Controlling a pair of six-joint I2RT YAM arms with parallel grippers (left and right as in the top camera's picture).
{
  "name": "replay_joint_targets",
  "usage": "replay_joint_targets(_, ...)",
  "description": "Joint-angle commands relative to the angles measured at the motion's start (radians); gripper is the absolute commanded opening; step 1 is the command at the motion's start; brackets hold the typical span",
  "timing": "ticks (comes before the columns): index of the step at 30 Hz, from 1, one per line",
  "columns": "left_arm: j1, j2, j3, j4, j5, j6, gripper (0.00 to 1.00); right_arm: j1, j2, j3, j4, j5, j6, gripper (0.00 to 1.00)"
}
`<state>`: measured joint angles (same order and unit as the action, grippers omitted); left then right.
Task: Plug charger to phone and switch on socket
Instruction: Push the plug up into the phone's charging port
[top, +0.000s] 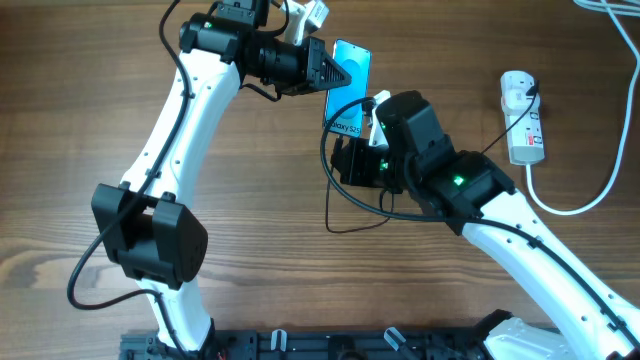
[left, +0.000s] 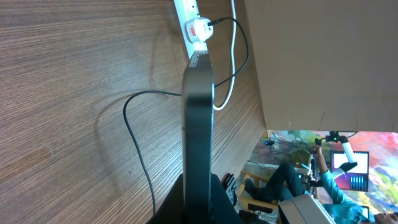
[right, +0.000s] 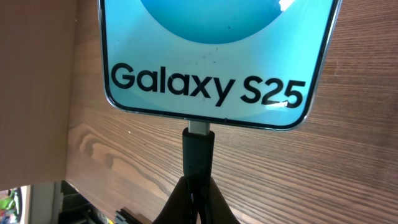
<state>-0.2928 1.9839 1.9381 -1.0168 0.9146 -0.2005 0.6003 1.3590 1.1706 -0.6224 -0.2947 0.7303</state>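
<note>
Phone (right: 217, 50) is gripped edge-on between the fingers of the left gripper (left: 198, 205). Its cyan face and "Galaxy S25" lettering are turned toward the right wrist camera. It looks to be held up off the table (top: 120, 60) rather than lying on it.

At the middle of the phone's bottom edge, the charger's metallic connector tip (right: 199, 129) meets the port. A sliver of metal shows outside the rim, so it reads as started but not fully seated, though the view cannot settle how deep it sits. The right gripper (right: 198, 190) is clenched on the black connector body just below the phone. From there the thin cable of the charger (left: 124, 112) loops over the table on the robot-base side of the phone.

The socket (top: 524, 120) lies well apart from the phone, on the right arm's side. The charger's plug (left: 199, 29) is already in it, and a thick white cord (top: 590, 195) trails away. Its switch is too small to read.

The step in hand appears to be mating the connector to the phone. The next move likely calls for a short, straight push along the phone's long axis while the left gripper braces against it, since any tilt could jam the tip. After that the right gripper would have to let go and travel to the socket's switch.
</note>
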Motion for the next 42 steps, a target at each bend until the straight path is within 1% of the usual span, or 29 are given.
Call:
replay_joint_targets(1, -0.005, -0.039, 0.007, -0.008, 0.047, 0.014, 0.04, 0.000, -0.007, 0.015, 0.017, 0.028, 0.013, 0.04)
replay_joint_targets(10, -0.005, -0.039, 0.007, -0.009, 0.047, 0.013, 0.04, -0.012, 0.014, 0.015, 0.014, -0.021, 0.003, 0.04)
replay_joint_targets(18, -0.005, -0.039, 0.007, -0.013, 0.046, 0.026, 0.04, -0.013, 0.023, 0.016, 0.017, -0.017, -0.001, 0.05)
replay_joint_targets(23, -0.005, -0.039, 0.007, -0.024, 0.027, 0.067, 0.04, -0.021, 0.023, 0.083, -0.044, -0.016, -0.024, 0.05)
replay_joint_targets(25, -0.005, -0.039, 0.007, -0.024, 0.027, 0.066, 0.04, -0.033, 0.023, 0.093, -0.054, -0.016, -0.026, 0.05)
replay_joint_targets(35, -0.026, -0.039, 0.007, -0.042, 0.028, 0.065, 0.04, -0.039, 0.025, 0.093, -0.022, 0.018, -0.042, 0.05)
replay_joint_targets(36, -0.023, -0.039, 0.007, -0.041, 0.027, 0.065, 0.04, -0.039, 0.025, 0.093, -0.024, 0.017, -0.049, 0.08)
replay_joint_targets(37, -0.021, -0.039, 0.007, -0.041, 0.026, 0.065, 0.04, -0.039, 0.025, 0.093, -0.030, 0.017, -0.050, 0.13)
replay_joint_targets(38, -0.012, -0.039, 0.007, -0.041, -0.010, 0.040, 0.04, -0.039, 0.025, 0.093, -0.037, 0.009, -0.050, 0.21)
replay_joint_targets(40, 0.001, -0.039, 0.007, -0.043, -0.082, -0.005, 0.04, -0.039, 0.025, 0.093, -0.052, -0.014, -0.054, 0.29)
replay_joint_targets(41, 0.005, -0.038, 0.007, -0.048, -0.120, -0.017, 0.04, -0.039, 0.025, 0.093, -0.056, -0.060, -0.087, 0.34)
replay_joint_targets(42, 0.008, -0.036, 0.007, -0.060, -0.188, -0.018, 0.04, -0.039, 0.025, 0.093, -0.065, -0.099, -0.115, 0.43)
